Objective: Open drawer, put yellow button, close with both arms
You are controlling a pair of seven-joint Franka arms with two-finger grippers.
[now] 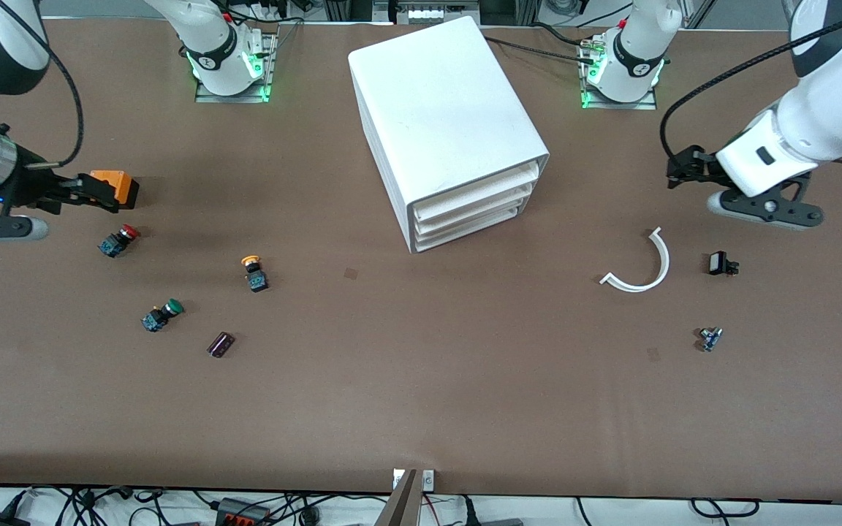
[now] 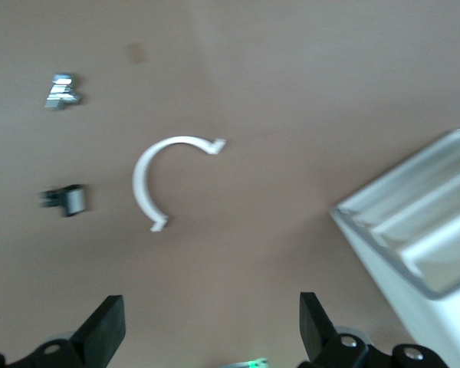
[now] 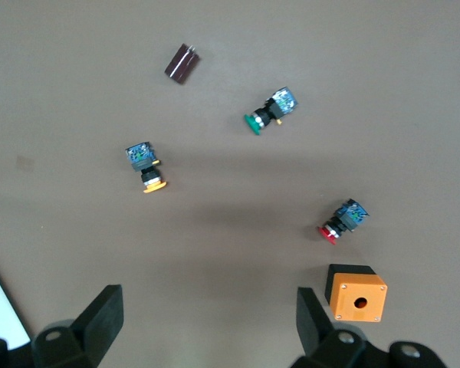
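The right gripper [image 3: 207,318] hangs over the table's right-arm end with its fingers [image 3: 100,314] spread wide and nothing between them, a stance that reads as readiness to come down on a small part. Out ahead of those fingertips the yellow button [image 1: 253,271] lies on its side on the brown table [image 1: 421,409], cap pointing away from the front camera, well apart from anything else, so a pinch across its body looks unobstructed. Closer to the fingers sit an orange box [image 1: 114,186] and, just beside it, the red-capped switch [image 1: 118,240]; the green-capped switch [image 1: 161,315] and a small dark block [image 1: 221,345] lie farther out.

The left gripper [image 2: 211,326] hovers over the left-arm end, its fingers [image 2: 103,326] likewise parted and empty, the cabinet [image 1: 446,128] off to one side of them. The drawer [image 1: 476,195], uppermost of three, looks shut, so I judge opening it comes first. Ahead of these fingertips lie a white curved strip [image 1: 644,264], a black clip [image 1: 721,264] and a small metal part [image 1: 710,339], none blocking the drawer front
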